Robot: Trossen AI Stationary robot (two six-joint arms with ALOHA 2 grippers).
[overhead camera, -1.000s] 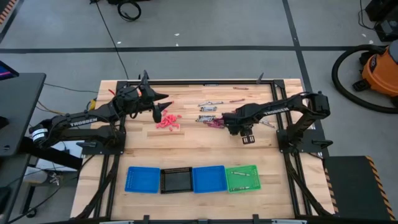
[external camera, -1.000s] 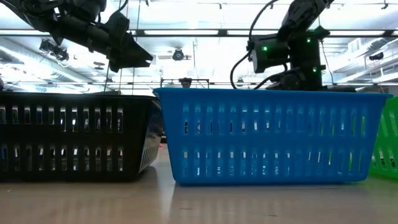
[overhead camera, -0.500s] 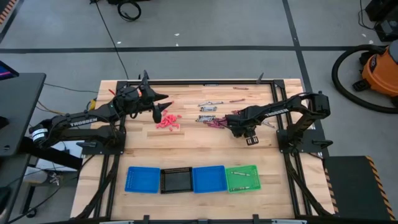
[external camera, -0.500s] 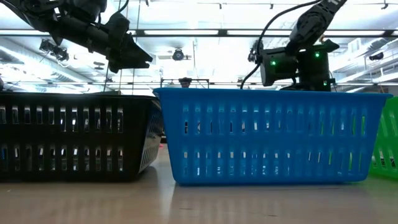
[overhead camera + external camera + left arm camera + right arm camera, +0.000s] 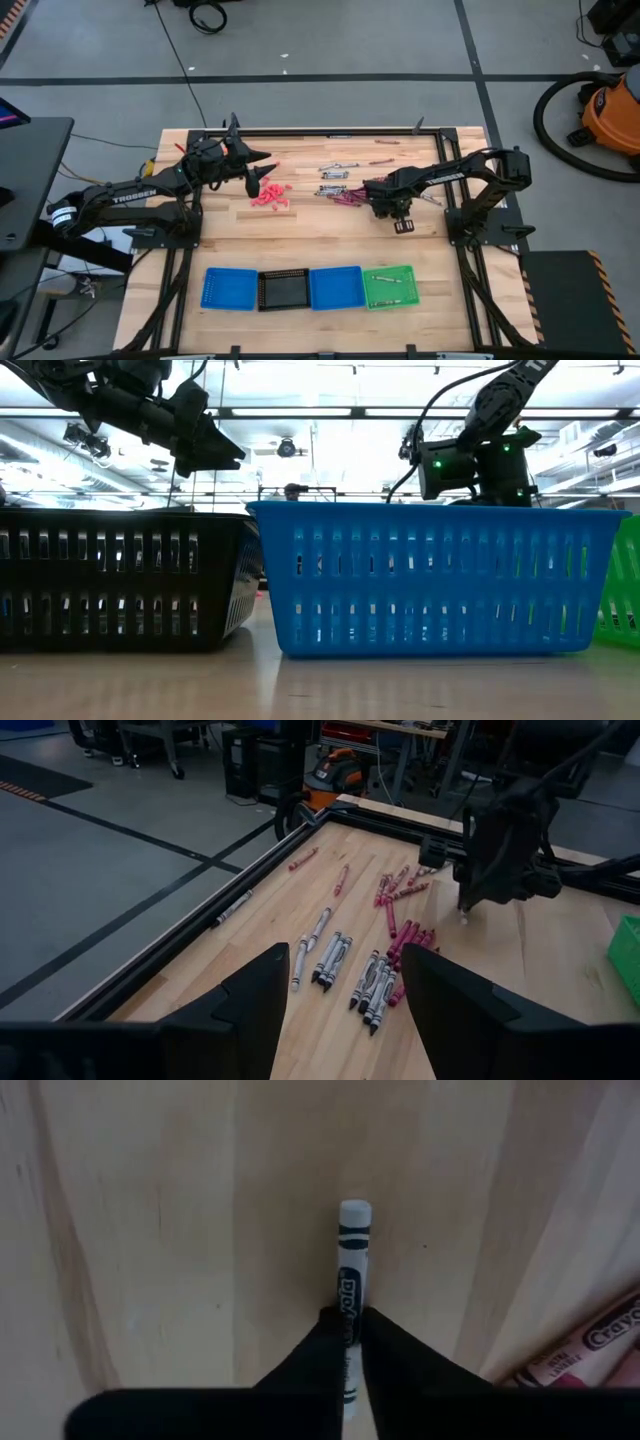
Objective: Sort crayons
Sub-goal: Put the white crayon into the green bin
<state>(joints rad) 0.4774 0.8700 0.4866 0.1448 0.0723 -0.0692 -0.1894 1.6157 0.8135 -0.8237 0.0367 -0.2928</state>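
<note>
Grey crayons [image 5: 334,173] and maroon crayons [image 5: 346,199] lie flat on the wooden table at the far middle, and they also show in the left wrist view [image 5: 372,985]. A pile of pink-red crayons [image 5: 270,196] lies to their left. My right gripper [image 5: 386,209] stands low, just right of the maroon crayons, and is shut on a grey crayon [image 5: 352,1265]. My left gripper [image 5: 262,181] is open and empty in the air over the pink-red pile; its fingers show apart in the left wrist view [image 5: 345,965]. My right gripper pinches the grey crayon's wrapped shaft [image 5: 349,1308] between its two fingertips. The fingers point down at the table and stand on either side of the crayon. The crayon's free end [image 5: 354,1210] sticks out past the fingertips along the table; whether it touches the wood I cannot tell.
A row of trays stands at the near edge: blue [image 5: 228,288], black [image 5: 283,291], blue [image 5: 335,287] and green [image 5: 391,288], the green one holding a few crayons. In the low view the black tray [image 5: 120,580] and a blue tray [image 5: 440,575] block the table behind.
My right gripper has gone down toward the table and a little toward its right edge, closing. My left arm has kept still.
</note>
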